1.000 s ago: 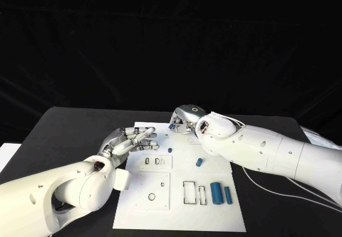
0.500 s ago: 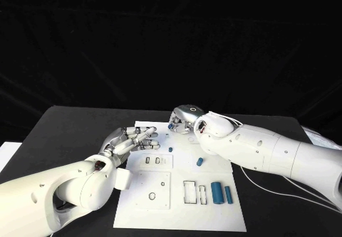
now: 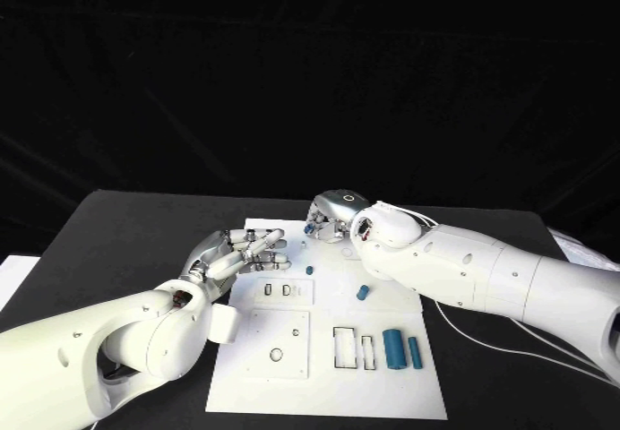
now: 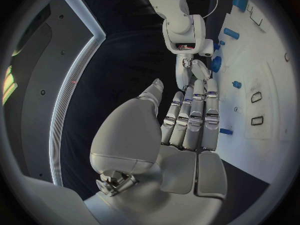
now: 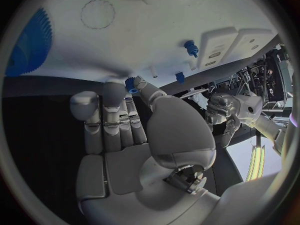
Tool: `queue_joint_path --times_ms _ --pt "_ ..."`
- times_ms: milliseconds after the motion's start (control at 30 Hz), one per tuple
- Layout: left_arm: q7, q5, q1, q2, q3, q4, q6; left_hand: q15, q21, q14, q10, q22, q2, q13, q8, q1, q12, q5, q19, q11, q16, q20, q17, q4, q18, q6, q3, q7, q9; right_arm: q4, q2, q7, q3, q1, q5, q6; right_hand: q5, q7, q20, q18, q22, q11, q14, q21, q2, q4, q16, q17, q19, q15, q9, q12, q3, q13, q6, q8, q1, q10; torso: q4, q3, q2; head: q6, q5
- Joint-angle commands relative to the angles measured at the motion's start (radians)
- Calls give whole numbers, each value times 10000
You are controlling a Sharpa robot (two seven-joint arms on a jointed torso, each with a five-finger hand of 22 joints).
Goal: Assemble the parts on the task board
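The white task board (image 3: pixel 330 385) lies in the middle of the table. My right hand (image 3: pixel 332 218) is down at its far end and pinches a small blue part (image 5: pixel 131 83) between thumb and fingertip. A blue toothed wheel (image 5: pixel 31 40) lies on the board close by. My left hand (image 3: pixel 243 253) is open at the board's left edge, fingers stretched toward the right hand (image 4: pixel 195 70). On the board lie a small blue peg (image 3: pixel 309 270), a short blue cylinder (image 3: pixel 363 292), a thick blue cylinder (image 3: pixel 392 349) and a thin blue bar (image 3: pixel 415 352).
Raised white blocks with slots (image 3: pixel 282 291) and a rectangular cutout (image 3: pixel 344 348) sit on the board. Cables (image 3: pixel 478 336) trail from the right arm over the table at the right. A white object (image 3: pixel 581 251) lies at the table's right edge.
My right hand has edged slightly to the left over the board's far end with the small part still in its pinch. The left hand has barely moved.
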Motion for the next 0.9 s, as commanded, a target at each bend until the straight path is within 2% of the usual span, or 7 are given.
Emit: queue_joint_path --times_ms 33,233,400,500,700,833,900 --pt "15 0 19 8 8 -5 223 6 -72 -44 -74 -15 72 -15 -48 25 -62 -5 49 19 -38 48 21 -67 176 -64 -7 133 -14 -71 42 -48 -13 -22 -39 88 -100 277 117 -23 -105 149 -78 -94 -264 96 -173 -239 -145 170 -142 -27 -62 -34 -576 -188 -1 -624 -7 -5 5 -11 -13" --pt "-1 0 27 -17 8 -19 221 7 -74 -46 -77 -16 72 -16 -50 25 -64 -5 49 20 -40 49 23 -70 176 -67 -8 134 -15 -13 11 31 -20 -21 38 -247 -105 590 370 103 -729 464 -325 -461 -706 213 -706 -960 -554 393 -377 11 -608 -40 -1890 -199 120 -1776 -6 1 9 -26 -11" --pt "-9 0 29 -60 7 -7 226 7 -74 -46 -77 -16 72 -16 -50 25 -64 -5 49 20 -40 49 23 -70 176 -67 -8 134 -15 643 -490 84 -16 -18 154 -593 92 595 416 115 -748 476 -312 -466 -703 215 -719 -1028 -553 408 -326 246 -881 6 -2029 -142 419 -1881 -35 16 5 -27 3" --pt "-14 2 30 -104 7 -2 227 7 -74 -46 -77 -16 72 -16 -50 25 -64 -5 49 20 -40 49 23 -70 176 -67 -8 134 -15 1224 -1015 63 10 -6 244 -742 332 537 392 102 -661 391 -277 -402 -647 264 -673 -1011 -495 352 -272 563 -964 70 -1813 -78 486 -1464 -57 21 -1 -29 -9" --pt "-4 35 30 -179 6 9 263 7 -74 -46 -77 -16 72 -16 -50 25 -64 -5 49 20 -40 49 23 -70 176 -67 -8 134 -15 2419 -2272 82 104 45 1009 -953 634 376 259 -27 130 98 -2 94 -614 463 94 -139 -81 152 -204 1357 -1020 340 -1420 -29 444 13 -188 58 -55 -15 4" --pt "22 43 30 -194 5 -14 285 13 -88 -57 -94 -21 72 -18 -64 22 -78 -6 48 27 -51 53 32 -86 175 -82 -13 140 -15 2972 -3057 7 149 105 2217 -403 1059 115 -36 -214 1181 -265 341 739 -902 510 1252 1249 473 -142 -241 2427 -1258 1027 -1496 -146 443 1496 -252 104 -89 0 9" --pt "30 45 29 -194 5 -32 294 13 -88 -57 -94 -21 72 -18 -64 22 -78 -6 48 27 -51 53 32 -86 175 -82 -13 140 -15 3095 -3337 -65 160 125 2569 -115 1485 30 -148 -345 1866 -365 559 1150 -1027 664 2338 2631 807 -234 -264 3134 -1519 1662 -1576 -152 293 1797 -279 132 -107 -2 10"
